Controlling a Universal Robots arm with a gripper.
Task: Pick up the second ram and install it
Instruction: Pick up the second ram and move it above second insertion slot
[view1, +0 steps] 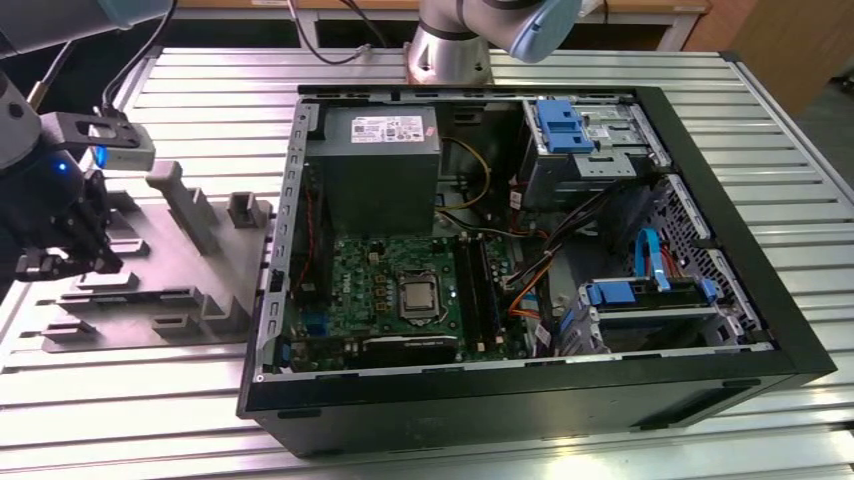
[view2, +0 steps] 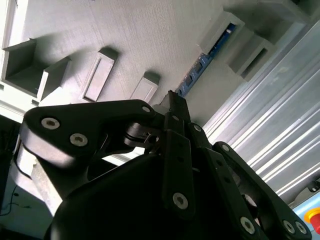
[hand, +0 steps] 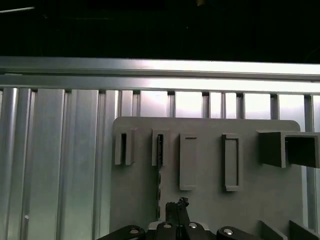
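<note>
Second wrist view puts the gripper (view2: 172, 100) just short of the second ram (view2: 202, 62), which stands on edge in a narrow slot between grey holder blocks (view2: 247, 50); the jaws look drawn together and hold nothing. In the first wrist view the stick (hand: 159, 190) runs a little left of the gripper's tip — not yet in alignment. A sound grasp, I judge, needs the jaws parted across the thin faces near mid-length, then a straight pull out of the slot. In the exterior view the holder plate (view1: 174, 270) lies on the counter (view1: 147, 400) at nine o'clock of the computer case (view1: 534, 400). Neighbouring blocks crowd both sides and the case wall stands near at three o'clock — room above looks open.
</note>
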